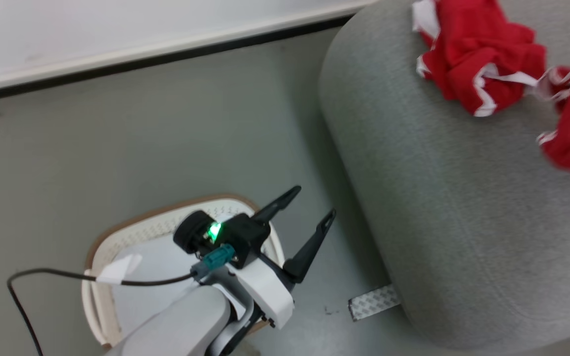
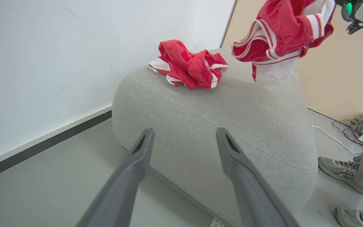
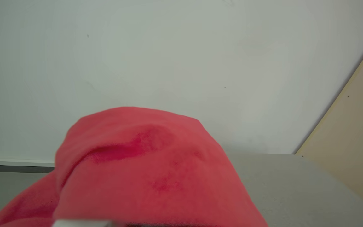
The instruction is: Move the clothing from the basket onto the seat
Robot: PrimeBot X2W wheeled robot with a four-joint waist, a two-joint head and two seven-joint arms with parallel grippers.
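The seat (image 1: 438,198) takes up the right half of the head view: big, grey and rounded, its shoulder falling away toward the floor. That curve is my worry. The second garment (image 2: 279,34) hangs at the upper right of the left wrist view, above the seat's far side. Let go too near that edge and I judge it slides off onto the floor. A fold could also snag on my fingers and get dragged away when I pull back.

The first garment (image 1: 473,54) lies crumpled at the top right of the head view, resting on the seat, bright red with white trim. The hanging one is the same red, with white stripes and a pale panel drooping lowest.

The basket (image 1: 131,237) sits at lower left on the floor, well apart from the clothing. I can't swear it's emptied, because my forearm covers part of it.

My right pincer (image 2: 353,14) is clamped on that hanging cloth, and red fabric drapes right over its camera. My left pincer (image 1: 314,200) is spread wide, holding nothing, just above the basket.
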